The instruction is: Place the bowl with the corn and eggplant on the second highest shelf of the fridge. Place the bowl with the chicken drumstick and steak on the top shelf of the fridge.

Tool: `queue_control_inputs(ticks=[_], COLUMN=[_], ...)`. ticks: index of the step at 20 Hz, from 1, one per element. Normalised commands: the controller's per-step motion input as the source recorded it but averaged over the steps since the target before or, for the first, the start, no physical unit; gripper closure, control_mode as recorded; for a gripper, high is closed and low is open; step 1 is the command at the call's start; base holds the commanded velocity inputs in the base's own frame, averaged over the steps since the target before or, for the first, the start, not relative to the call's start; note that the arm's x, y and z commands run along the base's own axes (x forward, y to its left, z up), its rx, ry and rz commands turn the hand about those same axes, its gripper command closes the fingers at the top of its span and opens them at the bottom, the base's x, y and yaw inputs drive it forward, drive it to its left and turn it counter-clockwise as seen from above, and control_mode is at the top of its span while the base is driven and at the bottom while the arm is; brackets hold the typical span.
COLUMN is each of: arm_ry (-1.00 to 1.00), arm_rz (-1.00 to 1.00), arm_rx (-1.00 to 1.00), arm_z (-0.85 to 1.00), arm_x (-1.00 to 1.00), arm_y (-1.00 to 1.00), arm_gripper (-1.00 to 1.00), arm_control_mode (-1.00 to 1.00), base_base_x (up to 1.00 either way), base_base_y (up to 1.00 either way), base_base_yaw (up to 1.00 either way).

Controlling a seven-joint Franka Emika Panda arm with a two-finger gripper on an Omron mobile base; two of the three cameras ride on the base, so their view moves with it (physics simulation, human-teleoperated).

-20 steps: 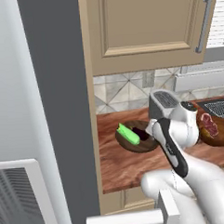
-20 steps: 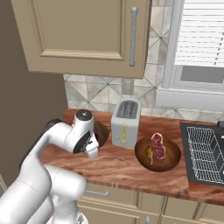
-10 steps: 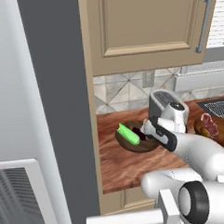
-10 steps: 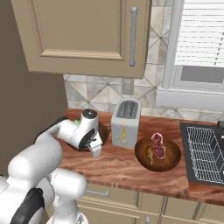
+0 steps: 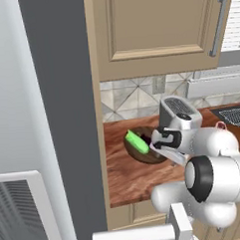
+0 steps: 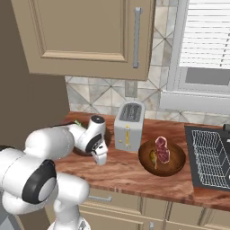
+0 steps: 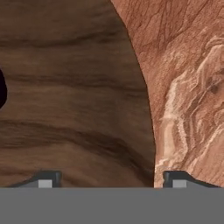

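- Both bowls sit on the reddish-brown wooden tabletop, so I judge the task barely begun: neither one is lifted and no fridge shelf holds anything in these pictures.
- The wide shallow dark-brown wooden bowl with the corn and eggplant sits to the left of the silver toaster; the bright green corn cob lies across its left half.
- The white arm's gripper is down at that bowl's right rim. In the hand view the fingers stand spread wide, one tip over the bowl's wood grain and the other over the bare tabletop, so the rim lies between them. They grasp nothing yet.
- The right base view shows in full what the left one shows only in part: the second brown bowl, right of the toaster, with the red-pink marbled steak and the yellowish-tan chicken drumstick in it, untouched.
- The hand view shows a sliver of the near-black eggplant at its left edge.
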Motion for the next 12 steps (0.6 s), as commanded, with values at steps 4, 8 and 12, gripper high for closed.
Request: queue_control_inputs(ticks=[4, 8, 12], arm_ry=[0.00, 0.00, -0.06], arm_rz=[0.00, 0.00, -0.08], arm_rx=[0.00, 0.00, 0.00], arm_z=[-0.01, 0.00, 0.18], arm_x=[0.02, 0.00, -0.06], arm_y=[0.00, 0.00, 0.00], arm_gripper=[1.00, 1.00, 1.00], arm_control_mode=[-1.00, -1.00, -1.00], base_base_x=[0.00, 0.00, 0.00], base_base_y=[0.00, 0.00, 0.00], base_base_yaw=[0.00, 0.00, 0.00])
